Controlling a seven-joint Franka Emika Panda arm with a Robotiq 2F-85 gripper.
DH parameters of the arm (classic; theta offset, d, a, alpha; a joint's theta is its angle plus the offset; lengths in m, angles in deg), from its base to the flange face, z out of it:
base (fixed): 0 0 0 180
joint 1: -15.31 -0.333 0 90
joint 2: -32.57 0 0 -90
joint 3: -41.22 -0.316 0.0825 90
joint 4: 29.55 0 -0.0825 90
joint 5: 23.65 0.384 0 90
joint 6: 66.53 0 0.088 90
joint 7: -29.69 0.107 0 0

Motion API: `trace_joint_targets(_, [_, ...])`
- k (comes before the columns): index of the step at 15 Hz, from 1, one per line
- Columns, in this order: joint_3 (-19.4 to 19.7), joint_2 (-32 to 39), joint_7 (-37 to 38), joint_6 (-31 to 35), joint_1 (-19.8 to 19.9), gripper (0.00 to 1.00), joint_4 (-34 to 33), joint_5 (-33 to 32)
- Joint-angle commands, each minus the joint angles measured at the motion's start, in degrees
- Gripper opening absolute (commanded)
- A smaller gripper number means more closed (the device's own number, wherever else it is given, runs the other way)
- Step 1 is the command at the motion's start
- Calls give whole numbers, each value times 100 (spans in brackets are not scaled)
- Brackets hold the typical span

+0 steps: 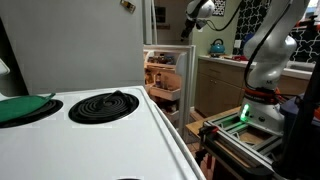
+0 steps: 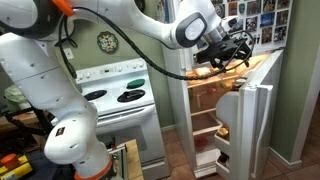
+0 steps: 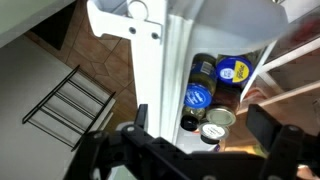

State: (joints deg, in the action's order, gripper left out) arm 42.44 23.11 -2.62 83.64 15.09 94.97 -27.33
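While its jaws stand wide and empty, the tool [image 3: 203, 125] hovers over the open fridge door [image 2: 252, 115].
Round-lidded jars [image 3: 197, 97], glossy blue and metal, sit packed in that smooth white door, centre-right of the wrist view.

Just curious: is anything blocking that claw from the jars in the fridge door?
Nothing visible lies between the open gripper and the jars in the wrist view. The white door edge runs close beside them.
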Motion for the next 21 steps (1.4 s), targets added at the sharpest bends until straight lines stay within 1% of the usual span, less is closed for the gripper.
trace_joint_targets(1, [-89, -449, 616, -660, -214, 100, 132, 156])
trace_joint_targets(3, [-147, -583, 783, -1074, -365, 100, 123, 309])
trace_joint_targets(4, [-133, -635, 589, -1118, -511, 100, 167, 497])
trace_joint_targets(5, [-104, -418, 666, -902, -386, 100, -6, 199])
trace_joint_targets(7, [-133, -502, 662, -1029, -516, 100, 8, 336])
trace_joint_targets(12, [-127, -515, 661, -1037, -534, 100, 31, 383])
trace_joint_targets(15, [-259, -144, 1019, -1134, -580, 100, 16, 432])
trace_joint_targets(17, [-370, 104, 1394, -1261, -596, 100, 20, 475])
trace_joint_targets(21, [-566, 716, 1957, -1421, -702, 100, -53, 873])
